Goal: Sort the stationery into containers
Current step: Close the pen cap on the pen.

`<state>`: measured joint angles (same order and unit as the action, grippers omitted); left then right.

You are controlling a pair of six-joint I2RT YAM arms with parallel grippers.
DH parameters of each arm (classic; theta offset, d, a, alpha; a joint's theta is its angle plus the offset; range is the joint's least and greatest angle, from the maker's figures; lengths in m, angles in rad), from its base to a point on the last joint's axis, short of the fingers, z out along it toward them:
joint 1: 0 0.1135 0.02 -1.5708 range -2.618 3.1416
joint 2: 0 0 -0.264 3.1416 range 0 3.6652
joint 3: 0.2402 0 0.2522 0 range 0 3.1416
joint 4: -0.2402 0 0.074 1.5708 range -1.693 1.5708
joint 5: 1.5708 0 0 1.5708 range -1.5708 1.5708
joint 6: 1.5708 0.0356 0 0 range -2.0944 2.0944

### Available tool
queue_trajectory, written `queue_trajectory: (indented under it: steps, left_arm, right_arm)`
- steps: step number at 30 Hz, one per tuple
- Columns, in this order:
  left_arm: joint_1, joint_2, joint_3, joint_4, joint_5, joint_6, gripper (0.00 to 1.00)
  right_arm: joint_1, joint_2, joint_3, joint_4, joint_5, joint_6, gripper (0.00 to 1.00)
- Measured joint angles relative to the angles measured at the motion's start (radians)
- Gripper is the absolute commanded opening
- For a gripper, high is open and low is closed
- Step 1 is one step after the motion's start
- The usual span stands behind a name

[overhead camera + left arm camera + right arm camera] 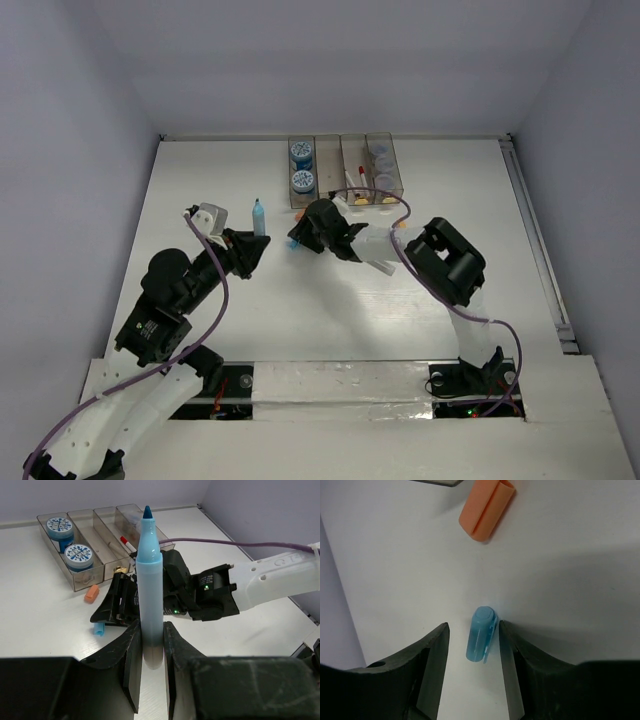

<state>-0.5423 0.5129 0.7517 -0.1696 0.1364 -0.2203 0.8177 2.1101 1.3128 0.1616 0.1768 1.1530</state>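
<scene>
My left gripper (152, 630) is shut on the lower end of a light-blue uncapped marker (150, 580) and holds it upright; the top view shows the marker (259, 216) above the table's left-middle. A light-blue cap (481, 635) lies on the table between the fingers of my right gripper (473, 624), which is open. Its right finger is close against the cap's clip and there is a gap on the left. The containers (328, 170) stand at the back. They hold two blue-topped rolls (301, 153), a red-capped marker (355, 185) and purple round pieces (381, 160).
An orange cap (487, 510) lies just beyond the blue cap, near the front end of the containers (95, 535). The right arm (270, 580) reaches left, with its gripper to the right of the left gripper. White walls enclose the table on three sides.
</scene>
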Motion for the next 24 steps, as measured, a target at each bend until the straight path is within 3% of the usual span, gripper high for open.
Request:
queue_trajectory:
  steps: [10,24]
  left_arm:
    - [0.000,-0.033,0.000,-0.003,-0.012,0.002,0.00]
    - [-0.034,-0.081,0.000,-0.008,-0.025,0.003,0.00]
  right_arm:
    - [0.000,0.072,0.209,-0.237,-0.026,-0.141,0.50]
    - [0.000,0.089,0.277,-0.375,-0.035,-0.190,0.37]
